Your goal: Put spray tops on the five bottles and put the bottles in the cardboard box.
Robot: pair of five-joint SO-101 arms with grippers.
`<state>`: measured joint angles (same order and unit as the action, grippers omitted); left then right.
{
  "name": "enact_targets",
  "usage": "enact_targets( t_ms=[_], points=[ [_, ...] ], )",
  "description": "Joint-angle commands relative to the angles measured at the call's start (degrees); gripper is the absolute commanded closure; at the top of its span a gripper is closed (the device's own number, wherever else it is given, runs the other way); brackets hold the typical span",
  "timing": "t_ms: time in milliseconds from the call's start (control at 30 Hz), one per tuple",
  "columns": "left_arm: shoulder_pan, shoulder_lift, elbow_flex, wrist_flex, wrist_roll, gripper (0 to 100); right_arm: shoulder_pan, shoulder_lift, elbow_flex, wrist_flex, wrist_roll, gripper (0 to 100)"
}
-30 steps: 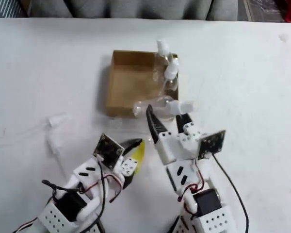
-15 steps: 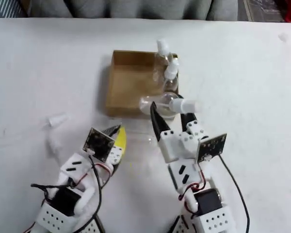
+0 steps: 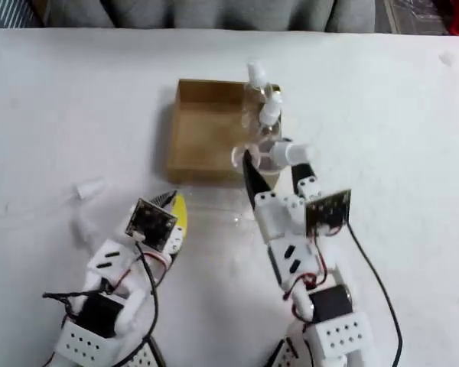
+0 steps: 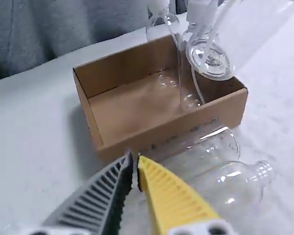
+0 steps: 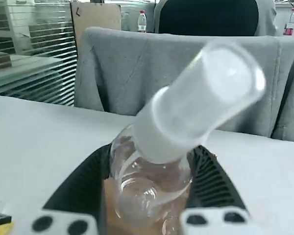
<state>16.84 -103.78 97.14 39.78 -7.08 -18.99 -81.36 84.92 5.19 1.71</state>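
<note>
While half-open, the right hand (image 3: 273, 162) clamps a bottle (image 5: 152, 188).

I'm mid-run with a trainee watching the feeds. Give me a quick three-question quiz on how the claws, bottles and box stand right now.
1. True or false: the right claw grips a capped bottle above the cardboard box.
2. The left claw is: A) inside the box; B) shut and empty, over the table just short of the box; C) gripping a spray top.
3. Fill in: ___ topless bottles lie on the table against the box's near side.

Key: 1 true; 2 B; 3 two.
</note>
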Motion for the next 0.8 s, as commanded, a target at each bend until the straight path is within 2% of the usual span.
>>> enact_targets(
  t_ms=[0,167,400,767],
  points=[
    [-0.3,0.1,-0.2,-1.7,-0.7,97,0.9,12.4,-6.4,-4.7,0.7,98.5],
    [0.0,0.1,-0.2,-1.7,-0.7,97,2.2,26.0,-11.6,-7.2,0.5,98.5],
    [0.0,0.1,-0.2,-1.7,-0.8,97,3.6,37.1,-15.1,-13.0,0.7,98.5],
    [0.0,0.2,-0.2,-1.7,-0.8,97,4.9,42.7,-18.8,-13.0,0.8,98.5]
  ],
)
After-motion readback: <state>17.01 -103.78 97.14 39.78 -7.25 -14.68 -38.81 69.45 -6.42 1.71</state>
